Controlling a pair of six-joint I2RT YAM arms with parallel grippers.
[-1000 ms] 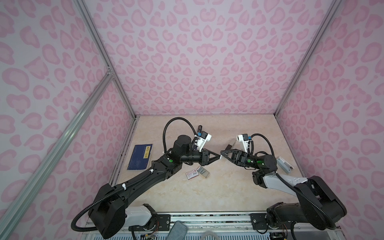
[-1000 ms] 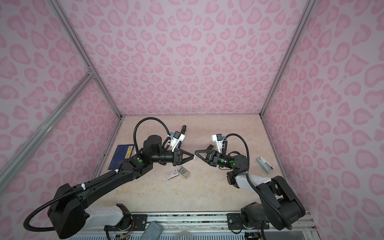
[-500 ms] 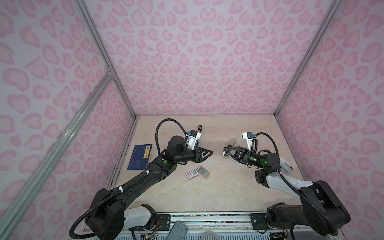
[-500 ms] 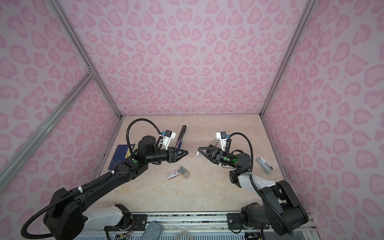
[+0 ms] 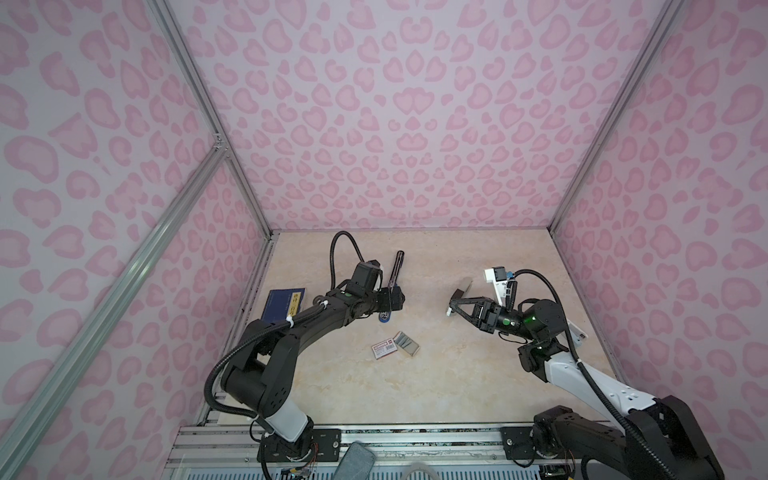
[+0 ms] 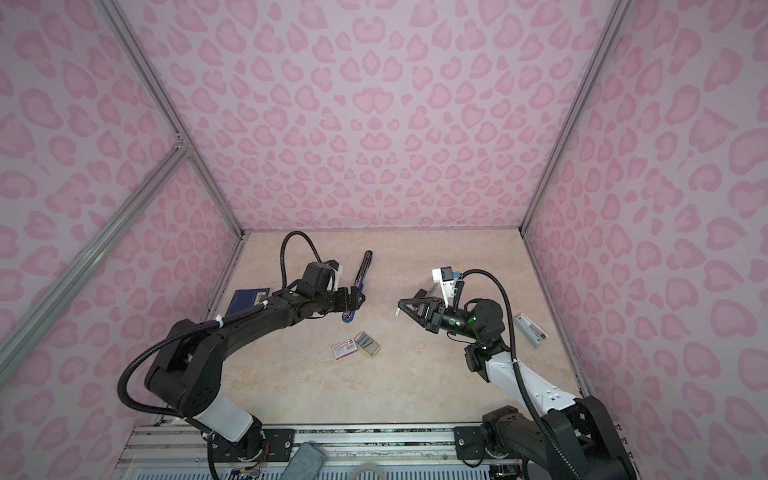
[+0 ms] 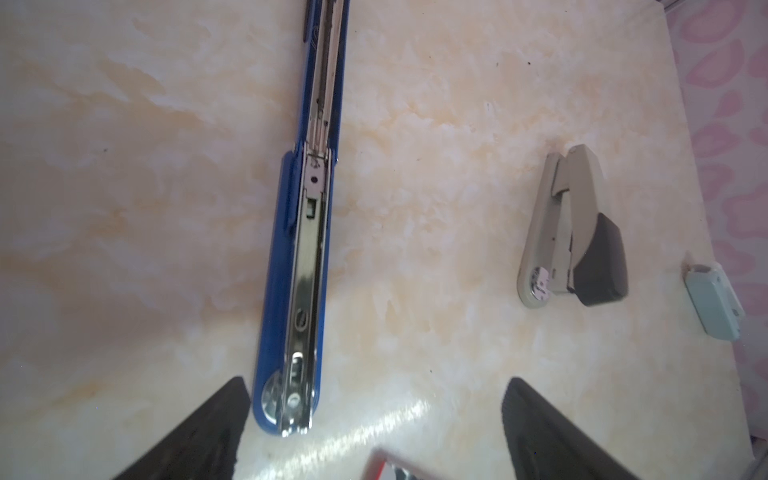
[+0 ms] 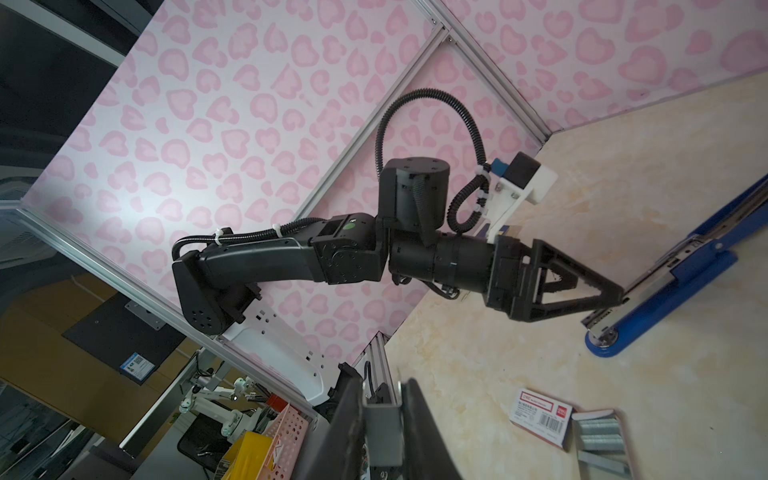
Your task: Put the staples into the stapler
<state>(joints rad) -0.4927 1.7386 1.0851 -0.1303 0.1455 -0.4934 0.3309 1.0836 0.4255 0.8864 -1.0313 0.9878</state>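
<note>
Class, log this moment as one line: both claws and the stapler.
left claw: open at long blue stapler | stapler: opened flat | right claw: shut on grey metal staple strip

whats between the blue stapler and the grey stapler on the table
Nothing: the tabletop is bare between the blue stapler and the grey stapler, shown in the left wrist view.

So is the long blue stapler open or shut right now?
Open. The long blue stapler lies unfolded flat on the beige table, its shiny metal magazine facing up and uncovered. Whether it is loaded, cannot tell.
</note>
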